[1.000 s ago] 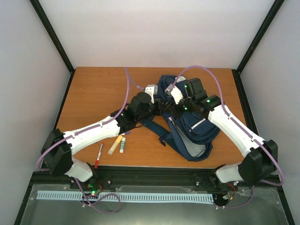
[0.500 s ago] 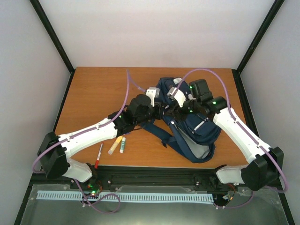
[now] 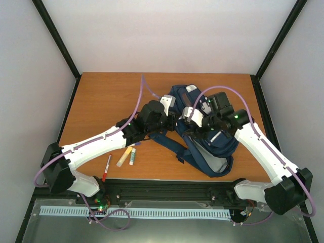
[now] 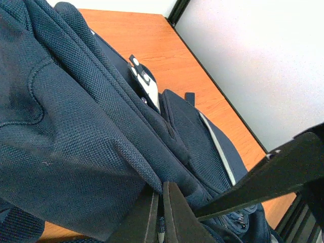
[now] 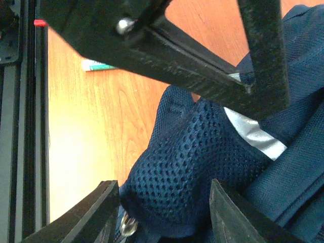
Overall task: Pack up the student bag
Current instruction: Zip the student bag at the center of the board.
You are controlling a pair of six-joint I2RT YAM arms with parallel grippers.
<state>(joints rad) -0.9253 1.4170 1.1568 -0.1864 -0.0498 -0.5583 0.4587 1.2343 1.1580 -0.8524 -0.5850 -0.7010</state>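
One student bag (image 3: 215,139), one pen (image 3: 107,167), two tubes (image 3: 124,157); left hand (image 4: 162,191) pinches bag fabric, right hand (image 5: 163,200) part-open

I see two arms on my screen. The left arm (image 3: 96,143) and the right arm (image 3: 260,149) both have long white shells, with big black blocks at the bends. A thin purple line runs along each white shell. A purple cable (image 3: 140,93) curves in a loop above each arm. Little green lights (image 3: 236,117) glow on the black parts. Each wrist has a white cap (image 3: 168,103). Up close, the right fingers (image 5: 91,212) are black and rough. The left fingers (image 4: 174,217) are dark and flat.
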